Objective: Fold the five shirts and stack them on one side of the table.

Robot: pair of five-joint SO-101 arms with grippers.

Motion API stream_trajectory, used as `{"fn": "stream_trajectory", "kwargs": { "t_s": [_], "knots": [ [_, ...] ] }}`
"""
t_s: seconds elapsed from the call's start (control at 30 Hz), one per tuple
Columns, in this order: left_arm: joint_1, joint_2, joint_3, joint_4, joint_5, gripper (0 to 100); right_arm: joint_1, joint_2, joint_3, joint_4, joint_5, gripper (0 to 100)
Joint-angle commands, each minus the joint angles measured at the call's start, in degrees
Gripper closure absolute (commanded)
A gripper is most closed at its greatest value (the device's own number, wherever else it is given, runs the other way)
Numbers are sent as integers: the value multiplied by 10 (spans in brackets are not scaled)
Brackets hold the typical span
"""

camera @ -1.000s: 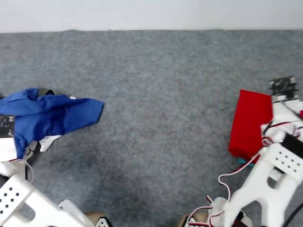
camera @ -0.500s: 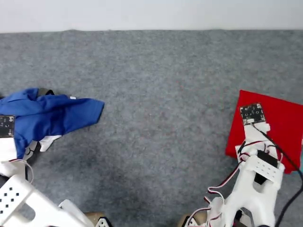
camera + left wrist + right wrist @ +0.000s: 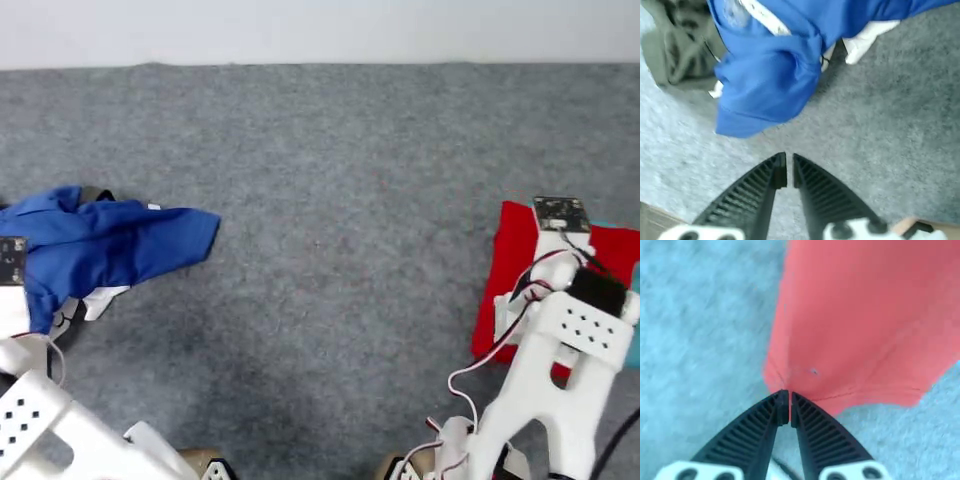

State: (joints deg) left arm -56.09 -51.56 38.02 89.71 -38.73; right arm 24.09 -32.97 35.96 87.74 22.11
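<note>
shirts sit at both ends of the grey carpeted table [image 3: 340,170], with bare carpet between them. at the far left a crumpled blue shirt [image 3: 110,250] lies spread out, one sleeve reaching toward the middle of the table. a bit of white shirt [image 3: 103,298] pokes out from under its near edge. in the left wrist view the blue shirt [image 3: 775,70] is bunched into a rounded lump, the white shirt [image 3: 867,37] peeks out beside it, and an olive patterned garment [image 3: 675,45] lies against its other side, partly tucked under the blue.

the left gripper [image 3: 788,159] hangs over bare carpet just beside the blue shirt's edge. its jaws are almost together with only a thin slit between them, and nothing is in them. the left arm [image 3: 40,420] shows at the near left corner in the high view.

over on the right lies the red shirt [image 3: 510,270], flat and roughly squared off (looks folded to me), with the right arm [image 3: 570,340] stretched over it. the right gripper [image 3: 789,396] is down at a corner of the red shirt [image 3: 865,315]. its jaws are pinched shut on that corner, and the fabric creases run in toward the tips. a strip of teal cloth [image 3: 634,330] shows from under the red shirt at the table's far right edge.
</note>
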Motion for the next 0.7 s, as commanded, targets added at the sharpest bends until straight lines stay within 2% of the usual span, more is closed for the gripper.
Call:
{"fn": "stream_trajectory", "kwargs": {
  "t_s": [0.0, 0.27, 0.53, 0.67],
  "knots": [
    [26, -4, -44, 4, -23, 881, -17, -26, -47, 60, -6, 990],
    [152, -4, -44, 2, -19, 870, -17, -21, -69, 47, -6, 990],
    [162, -7, 24, -9, -18, 870, -12, -26, -73, 7, -4, 990],
    [160, -10, 47, -23, 34, 870, 55, -20, -72, -44, -1, 990]
  ]
}}
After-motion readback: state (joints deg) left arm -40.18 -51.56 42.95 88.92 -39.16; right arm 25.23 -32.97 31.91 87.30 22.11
